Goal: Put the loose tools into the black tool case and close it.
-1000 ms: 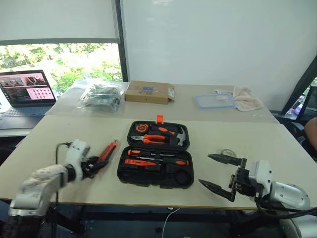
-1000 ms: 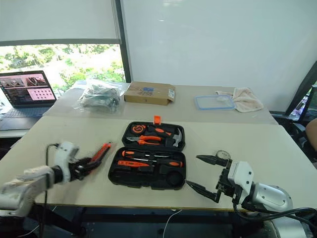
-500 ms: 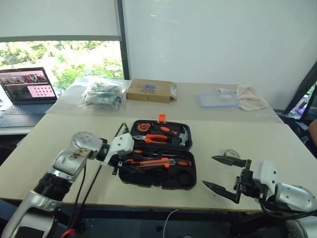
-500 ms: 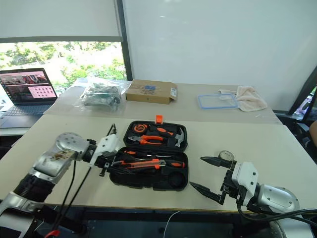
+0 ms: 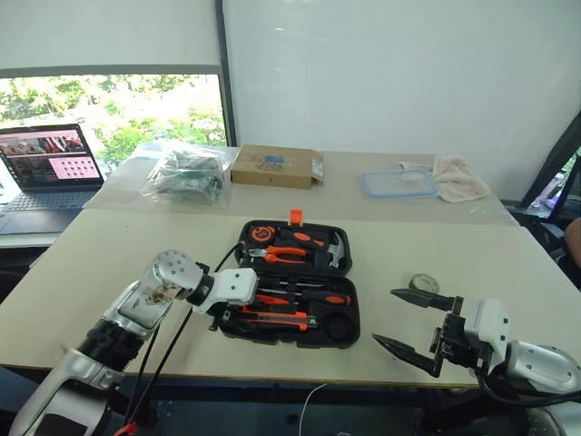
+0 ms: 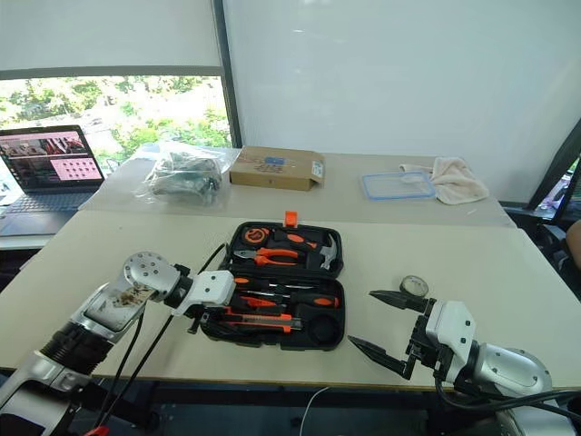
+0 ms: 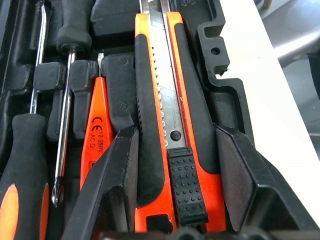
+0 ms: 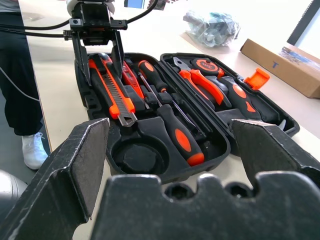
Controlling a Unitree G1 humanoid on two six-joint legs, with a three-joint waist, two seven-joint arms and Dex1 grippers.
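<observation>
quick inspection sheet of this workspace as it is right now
surface: beige table, bare at the front edge
job's things: black tool case lies open; utility knife in its slot; tape roll loose on the table
clutter: cardboard box, plastic bag, clear lid, cloth
grippers: left claw straddles the knife; right claw open, empty
cables: black cable along the left arm
surroundings: laptop, window

The slim orange pen-like tool (image 7: 96,131) reads "CE" and "AC 12-250V".
</observation>
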